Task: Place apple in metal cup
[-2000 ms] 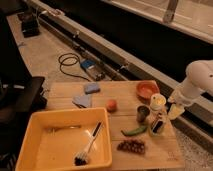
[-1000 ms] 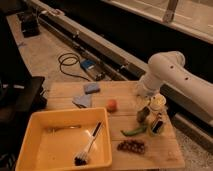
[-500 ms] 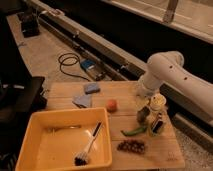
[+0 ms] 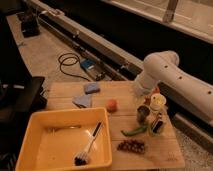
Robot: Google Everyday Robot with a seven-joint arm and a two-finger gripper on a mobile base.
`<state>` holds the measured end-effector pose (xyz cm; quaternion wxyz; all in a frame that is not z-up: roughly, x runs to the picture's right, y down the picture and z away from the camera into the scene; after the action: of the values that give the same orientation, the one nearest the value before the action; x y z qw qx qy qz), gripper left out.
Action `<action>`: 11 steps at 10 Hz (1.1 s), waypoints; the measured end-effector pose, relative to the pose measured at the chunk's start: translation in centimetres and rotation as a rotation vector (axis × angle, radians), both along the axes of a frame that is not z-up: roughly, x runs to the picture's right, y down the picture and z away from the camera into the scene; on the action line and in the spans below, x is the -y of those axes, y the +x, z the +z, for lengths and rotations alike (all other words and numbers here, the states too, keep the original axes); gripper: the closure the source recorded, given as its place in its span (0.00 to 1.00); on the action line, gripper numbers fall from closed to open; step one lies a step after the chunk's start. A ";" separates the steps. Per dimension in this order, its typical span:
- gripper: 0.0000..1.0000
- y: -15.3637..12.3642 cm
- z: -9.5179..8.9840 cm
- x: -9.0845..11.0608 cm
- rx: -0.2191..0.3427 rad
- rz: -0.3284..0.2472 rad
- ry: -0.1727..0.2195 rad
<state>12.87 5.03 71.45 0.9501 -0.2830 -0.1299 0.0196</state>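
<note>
The apple (image 4: pixel 111 104) is a small orange-red fruit lying on the wooden table (image 4: pixel 170 150), near its middle. The metal cup (image 4: pixel 143 114) stands upright to the right of the apple, a short gap away, with nothing in it that I can see. My white arm (image 4: pixel 161 69) reaches in from the right. Its gripper (image 4: pixel 140 93) hangs well above the back of the table. It is behind and to the right of the apple, just behind the metal cup, and apart from both.
A pale cream cup (image 4: pixel 157 101) stands right of the metal cup, with a dark bottle (image 4: pixel 159 125) in front of it. A green pepper (image 4: pixel 134 131) and grapes (image 4: pixel 131 145) lie at the front. A yellow bin (image 4: pixel 40 150) holds a brush (image 4: pixel 89 148). Blue sponges (image 4: pixel 88 93) lie at the back left.
The arm has swung in from the table's right edge to over the back of the table. In the last half second it has moved a little. The apple and cup have stayed put.
</note>
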 end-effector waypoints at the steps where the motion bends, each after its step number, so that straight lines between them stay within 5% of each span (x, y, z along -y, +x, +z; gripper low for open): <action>1: 0.35 -1.6 0.6 0.2 0.013 -0.015 0.008; 5: 0.35 -5.9 3.6 0.3 0.062 -0.096 0.054; 9: 0.35 -6.6 6.0 1.9 0.071 -0.122 0.137; 11: 0.35 -6.6 6.5 2.1 0.081 -0.112 0.149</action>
<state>6.30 2.91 77.99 0.9620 -0.2191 -0.1533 -0.0548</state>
